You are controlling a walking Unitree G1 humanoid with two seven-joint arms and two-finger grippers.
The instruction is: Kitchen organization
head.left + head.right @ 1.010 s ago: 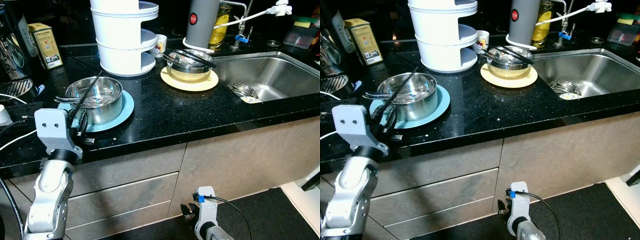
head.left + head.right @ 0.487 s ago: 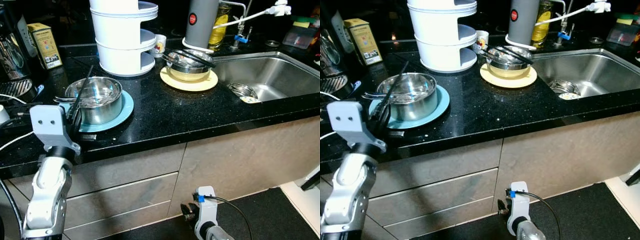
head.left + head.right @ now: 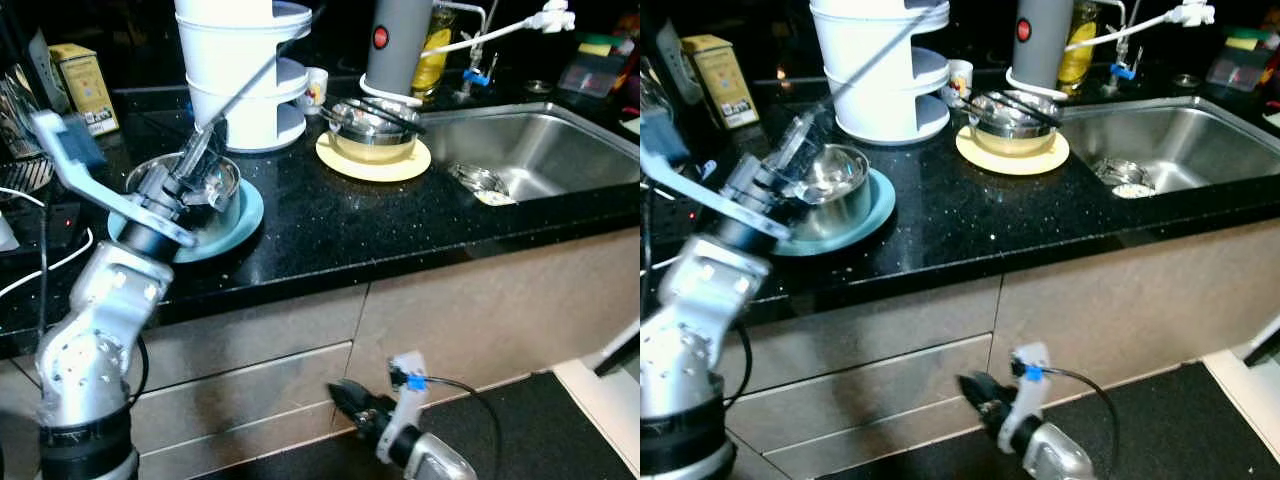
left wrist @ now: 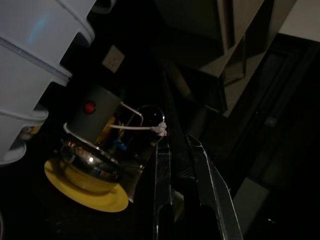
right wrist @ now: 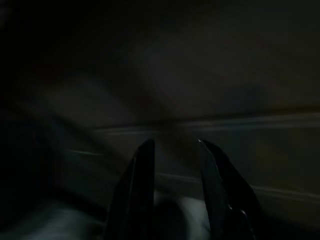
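**Left gripper raised over the near bowl, gripping a long thin utensil**

Your left gripper [image 3: 192,160] is lifted above the steel bowl [image 3: 222,178] that sits on the blue plate [image 3: 245,212] at the near left of the black counter [image 3: 330,225]. Its fingers are pressed close together around a thin grey stick-like utensil [image 3: 250,75], which slants up and to the far right, crossing in front of the white tiered container [image 3: 240,70]. In the left wrist view the two fingers [image 4: 162,190] lie almost touching, with the utensil running between them; what kind of utensil it is you cannot tell.

Farther along the counter, a second steel bowl [image 3: 373,122] rests on a yellow plate [image 3: 372,160], with dark sticks laid across its rim. Just behind it stands a grey cylinder [image 3: 395,45] with a red dot. The sink [image 3: 530,140] lies to the right, with a small metal piece near its drain. A yellow box [image 3: 85,85] stands at the far left.

Your right gripper [image 3: 345,400] hangs low in front of the cabinet drawers [image 3: 250,390]; in the dark right wrist view its fingers [image 5: 140,185] stand slightly apart with nothing between them.
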